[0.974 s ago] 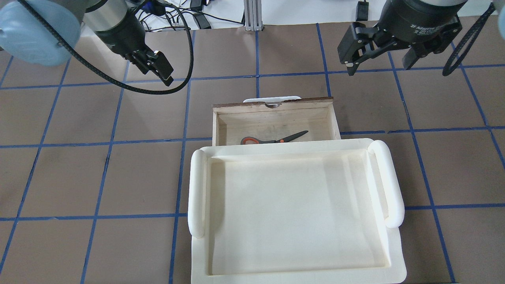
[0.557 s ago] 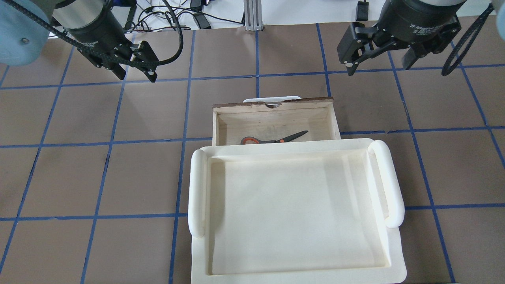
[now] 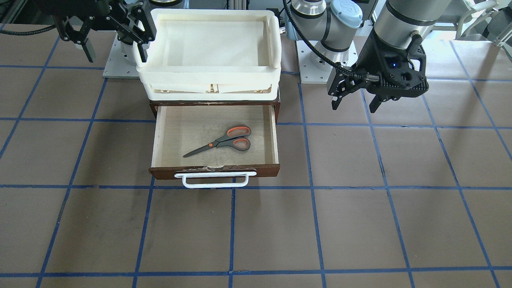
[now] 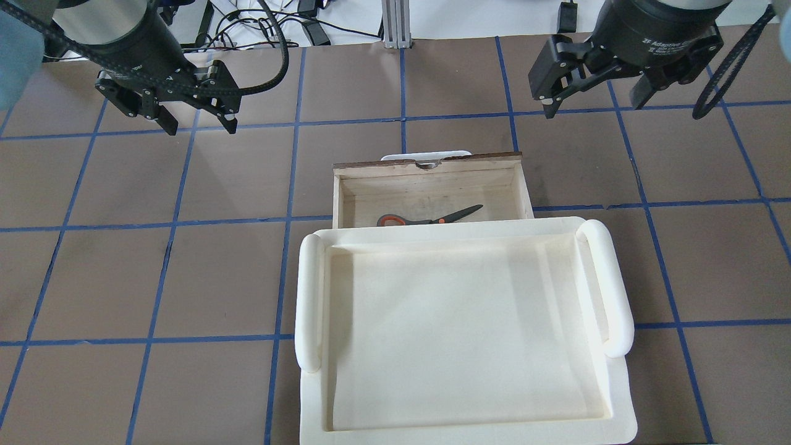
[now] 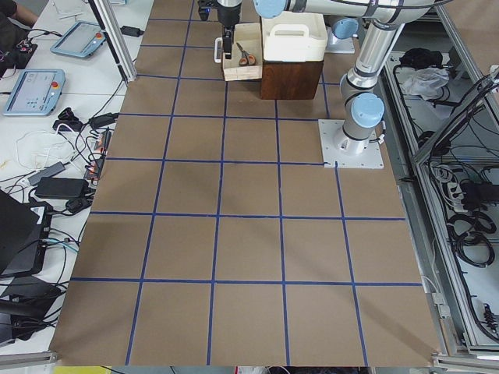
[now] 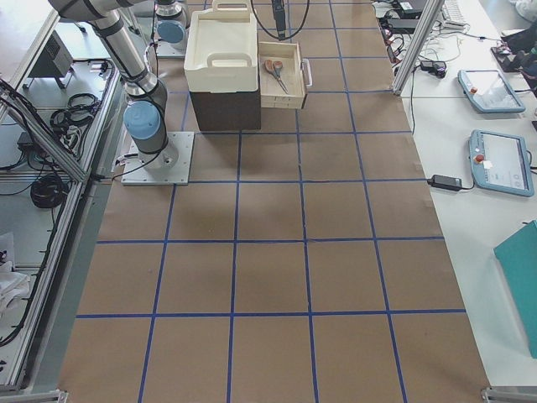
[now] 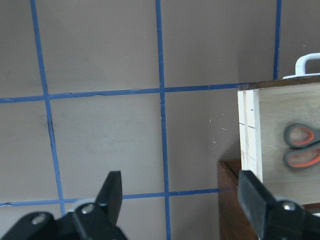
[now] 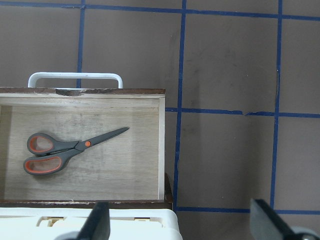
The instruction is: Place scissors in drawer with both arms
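Observation:
The scissors [image 3: 224, 142] lie flat on the pale floor of the open drawer [image 3: 180, 132], handles toward the robot's left. They also show in the overhead view [image 4: 426, 218] and both wrist views [image 8: 70, 152] [image 7: 302, 150]. My left gripper [image 4: 201, 127] is open and empty, above the table to the left of the drawer [image 4: 426, 179] and beyond it. My right gripper [image 4: 593, 105] is open and empty, above the table beyond the drawer's right corner. Neither gripper touches anything.
A cream-white plastic tray [image 4: 309, 296] sits on top of the dark brown cabinet and covers the drawer's rear part. The drawer's white bar handle [image 3: 216, 179] faces away from the robot. The brown table has blue tape lines. Cables lie beyond the far edge.
My left gripper has swung left, away from the drawer, and turned, so both spread fingers now show. The right gripper, drawer and scissors have not moved.

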You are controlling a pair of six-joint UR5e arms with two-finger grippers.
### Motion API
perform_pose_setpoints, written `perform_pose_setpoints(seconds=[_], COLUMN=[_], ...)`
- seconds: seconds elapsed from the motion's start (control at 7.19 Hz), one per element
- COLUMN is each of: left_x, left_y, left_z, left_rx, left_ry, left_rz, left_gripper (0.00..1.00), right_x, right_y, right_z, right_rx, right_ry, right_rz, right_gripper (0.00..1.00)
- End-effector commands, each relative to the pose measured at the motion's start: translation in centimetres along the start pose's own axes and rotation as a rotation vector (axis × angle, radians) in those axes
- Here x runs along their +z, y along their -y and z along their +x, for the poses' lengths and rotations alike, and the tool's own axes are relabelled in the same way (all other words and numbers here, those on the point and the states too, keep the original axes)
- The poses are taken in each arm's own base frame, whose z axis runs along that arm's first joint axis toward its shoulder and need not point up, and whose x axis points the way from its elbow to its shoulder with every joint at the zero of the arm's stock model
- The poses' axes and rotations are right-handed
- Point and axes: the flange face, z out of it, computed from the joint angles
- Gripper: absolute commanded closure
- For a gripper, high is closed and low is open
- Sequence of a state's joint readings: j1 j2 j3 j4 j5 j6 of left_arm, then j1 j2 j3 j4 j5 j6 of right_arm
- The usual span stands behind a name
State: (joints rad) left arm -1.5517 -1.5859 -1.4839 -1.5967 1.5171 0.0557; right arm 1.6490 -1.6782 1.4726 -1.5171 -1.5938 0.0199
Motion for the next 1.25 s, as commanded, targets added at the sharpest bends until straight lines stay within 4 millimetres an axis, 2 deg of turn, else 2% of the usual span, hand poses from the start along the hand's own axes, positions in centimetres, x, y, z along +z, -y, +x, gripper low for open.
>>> perform_pose_setpoints(seconds=[0.0,0.14,0.83,0.97,1.11], left_x=[-1.3,-2.1,-2.8,-2.6,-2.0], left_y=[-1.4,-2.0,-2.7,-2.8,-3.1], left_z=[0.8,0.6,0.1,0.0,0.0], left_rx=[0.010,0.007,0.000,-0.002,-0.004], left_ry=[-0.027,-0.021,0.000,-0.002,-0.002], left_rz=[0.018,0.032,0.045,0.042,0.031], left_gripper=[0.09,0.01,0.00,0.00,0.00], right_x=[0.0,0.0,0.1,0.6,3.4], right_y=[0.0,0.0,0.0,0.2,0.1], right_z=[0.0,0.0,0.0,0.0,-0.1], right_rx=[0.000,0.000,0.000,-0.003,0.001], right_ry=[0.000,0.000,0.000,0.000,-0.005], right_rz=[0.000,0.000,-0.003,-0.015,-0.073], right_gripper=[0.00,0.00,0.00,0.00,0.00])
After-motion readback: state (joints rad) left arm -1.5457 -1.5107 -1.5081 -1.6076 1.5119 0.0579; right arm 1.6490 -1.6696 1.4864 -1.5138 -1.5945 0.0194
